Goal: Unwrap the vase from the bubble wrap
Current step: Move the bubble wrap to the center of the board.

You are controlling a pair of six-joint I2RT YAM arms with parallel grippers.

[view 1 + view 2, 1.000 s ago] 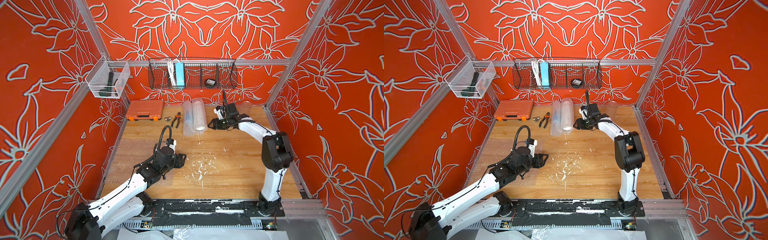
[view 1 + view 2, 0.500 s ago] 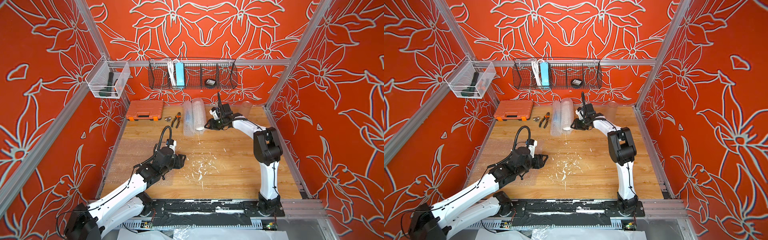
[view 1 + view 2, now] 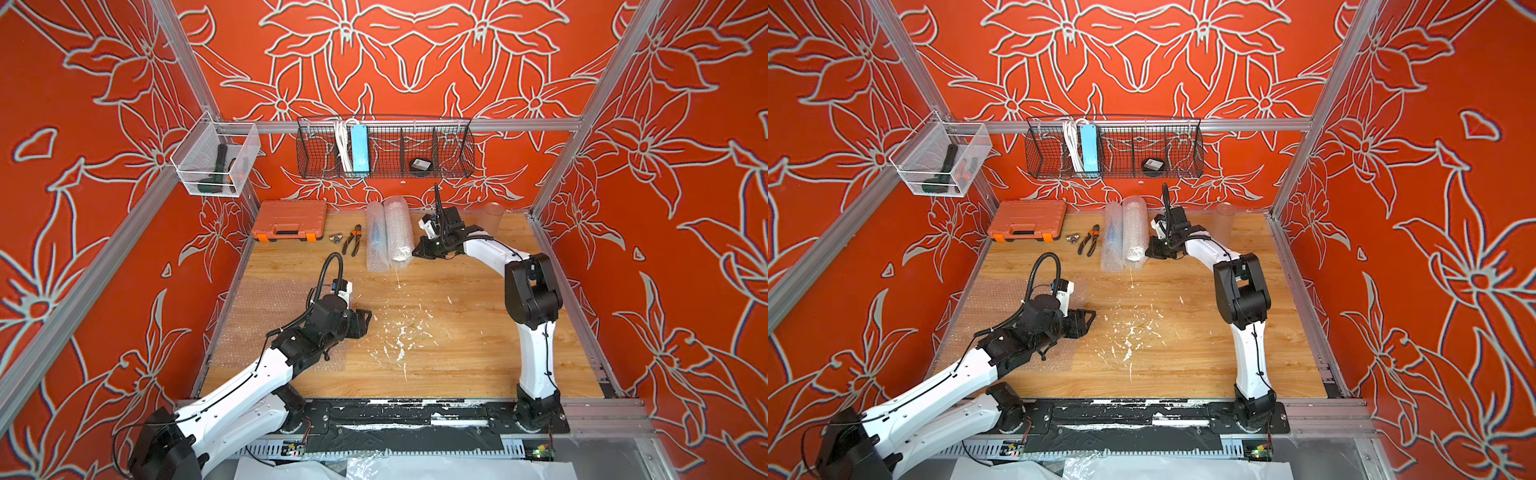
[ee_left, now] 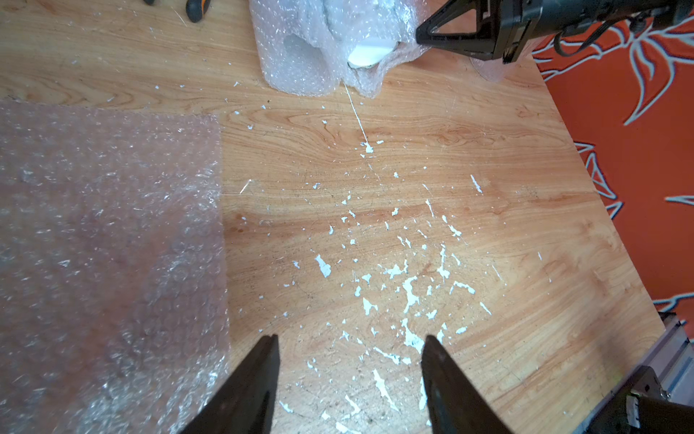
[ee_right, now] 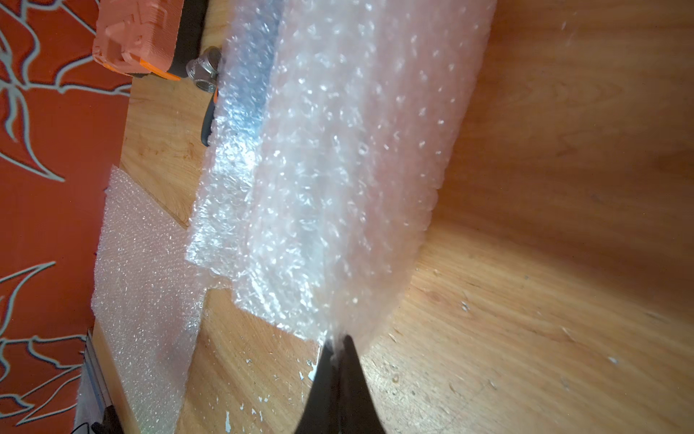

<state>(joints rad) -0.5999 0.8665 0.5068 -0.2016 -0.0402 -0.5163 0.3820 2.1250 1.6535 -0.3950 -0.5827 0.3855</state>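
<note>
Grasp made: a corner of the bubble wrap (image 5: 338,188) is pinched by the right gripper (image 5: 336,347) fingers (left gripper (image 4: 350,338) fingers spread, empty); next, it must be drawn away from the pliers (image 3: 352,245).

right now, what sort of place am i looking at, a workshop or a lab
Probably a robot test cell dressed as a workbench: a wooden tabletop boxed in by orange floral walls on aluminium rails, with an orange tool case, pliers and a wire basket hung at the back.
</note>
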